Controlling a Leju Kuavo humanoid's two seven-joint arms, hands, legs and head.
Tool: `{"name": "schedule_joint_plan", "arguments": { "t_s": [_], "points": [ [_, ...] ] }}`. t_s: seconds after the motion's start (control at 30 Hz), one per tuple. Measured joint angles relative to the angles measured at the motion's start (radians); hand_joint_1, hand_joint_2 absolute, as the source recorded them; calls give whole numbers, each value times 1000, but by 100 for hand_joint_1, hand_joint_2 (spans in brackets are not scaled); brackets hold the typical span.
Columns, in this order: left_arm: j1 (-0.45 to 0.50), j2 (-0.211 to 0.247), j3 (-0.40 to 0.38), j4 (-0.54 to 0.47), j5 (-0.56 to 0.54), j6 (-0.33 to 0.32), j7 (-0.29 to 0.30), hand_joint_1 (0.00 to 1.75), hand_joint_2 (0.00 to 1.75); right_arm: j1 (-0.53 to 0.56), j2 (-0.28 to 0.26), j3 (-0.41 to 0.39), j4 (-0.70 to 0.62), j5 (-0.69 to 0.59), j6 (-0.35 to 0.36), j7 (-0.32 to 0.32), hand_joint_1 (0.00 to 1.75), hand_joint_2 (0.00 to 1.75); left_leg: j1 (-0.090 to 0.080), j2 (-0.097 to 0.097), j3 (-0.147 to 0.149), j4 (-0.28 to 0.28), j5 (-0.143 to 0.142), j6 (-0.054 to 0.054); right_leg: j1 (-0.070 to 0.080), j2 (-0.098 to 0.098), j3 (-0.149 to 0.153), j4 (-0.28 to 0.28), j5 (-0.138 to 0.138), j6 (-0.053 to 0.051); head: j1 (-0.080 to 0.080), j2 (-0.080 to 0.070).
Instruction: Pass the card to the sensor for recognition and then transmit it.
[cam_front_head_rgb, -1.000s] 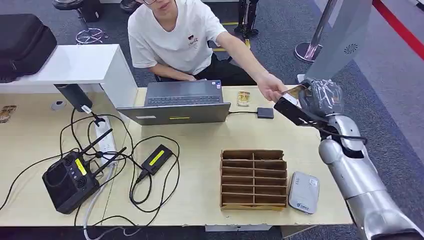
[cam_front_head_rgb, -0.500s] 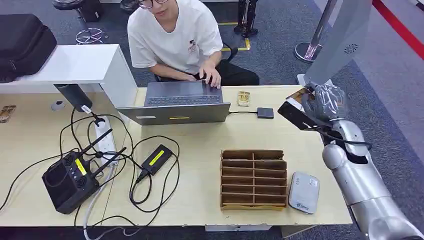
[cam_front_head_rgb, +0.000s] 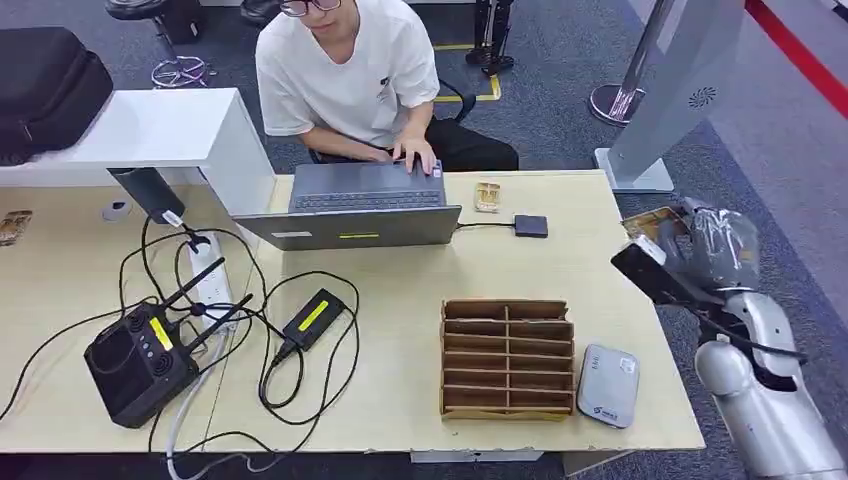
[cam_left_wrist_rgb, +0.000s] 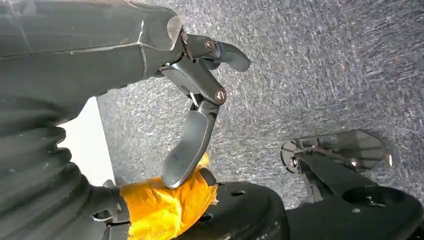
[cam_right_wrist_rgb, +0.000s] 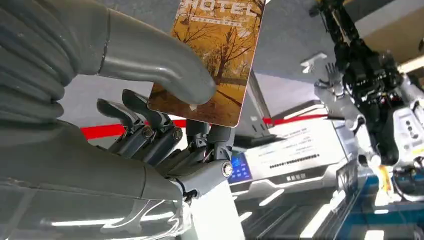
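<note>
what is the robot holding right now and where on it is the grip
The right hand pinches the hotel card at its lower edge, thumb on the printed face and fingers behind it. The left hand holds nothing, its fingers open.

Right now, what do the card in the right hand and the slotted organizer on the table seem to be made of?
The card looks like glossy printed plastic or laminate: stiff and flat, with an autumn-tree photo and HOTEL lettering, pinched in the right hand. The slotted organizer looks like matte brown cardboard, with thin dividers and raw edges.
</note>
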Motion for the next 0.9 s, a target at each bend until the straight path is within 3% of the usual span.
{"name": "schedule_joint_plan", "arguments": {
  "t_s": [0.27,0.47,0.63,0.9],
  "points": [
    [1,0,11,0,10,-2,3,0,175,260,-7,-139,-208,28,-26,-51,175,175,0,0,0,0,-1,1,0,0,-1,0,-1,-1,0,0],
    [1,0,19,1,16,-1,6,0,175,420,5,-178,-316,62,-47,-79,175,175,0,1,-1,-1,-1,1,0,0,-1,0,-1,-1,0,0],
    [0,0,24,1,15,-1,9,0,175,479,29,-175,-338,99,-49,-78,175,175,0,2,0,-1,-1,1,0,1,-1,0,-1,-1,0,0],
    [0,0,24,1,2,-2,13,0,175,485,81,-130,-287,187,-73,-57,175,175,0,2,0,-1,-1,0,0,1,-1,0,-1,-1,0,0]
  ]
}}
